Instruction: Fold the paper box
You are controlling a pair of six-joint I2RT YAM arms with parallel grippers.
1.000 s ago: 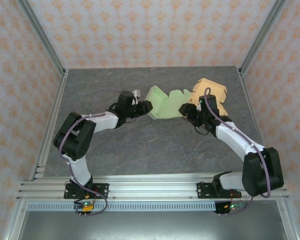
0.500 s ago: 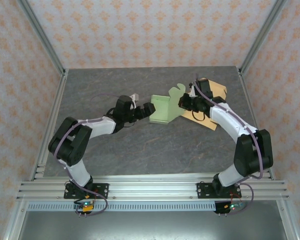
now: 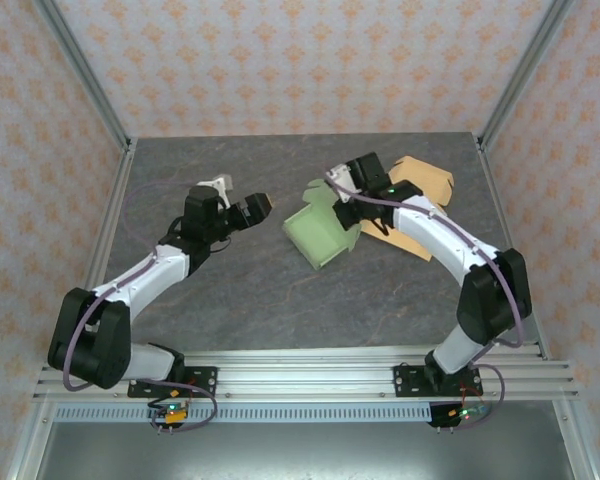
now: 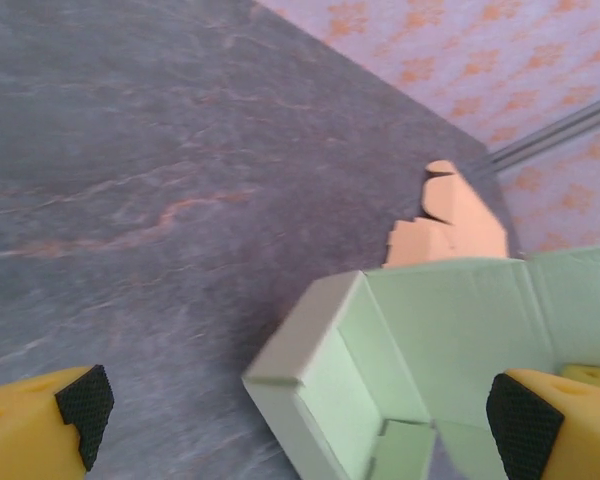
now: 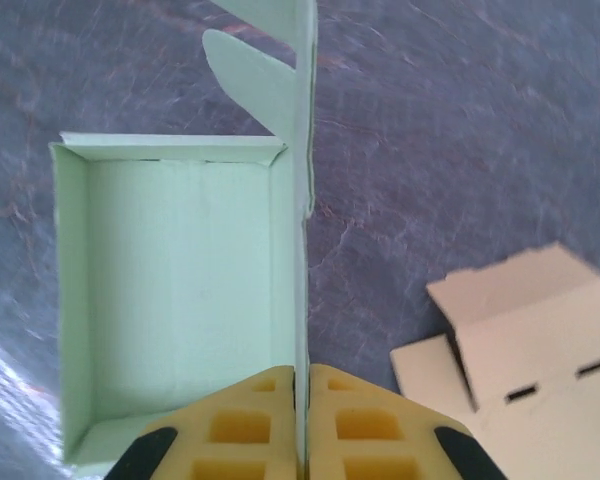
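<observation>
A: Why is the right hand (image 5: 302,385) pinching the tall lid panel of the green paper box (image 3: 318,238)?
B: Likely to steady it, upright, near the middle of the counter (image 3: 230,300).
A: And the left hand (image 3: 255,207)?
B: Spread wide at the box's 9 o'clock, touching nothing. A tan box blank (image 3: 425,185) lies at 2 o'clock.

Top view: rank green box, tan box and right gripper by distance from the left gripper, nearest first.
1. green box: mid-table, just right of the open left gripper.
2. right gripper: further right, clamped on the box's flap.
3. tan box: farthest, lying toward the back right corner.
</observation>
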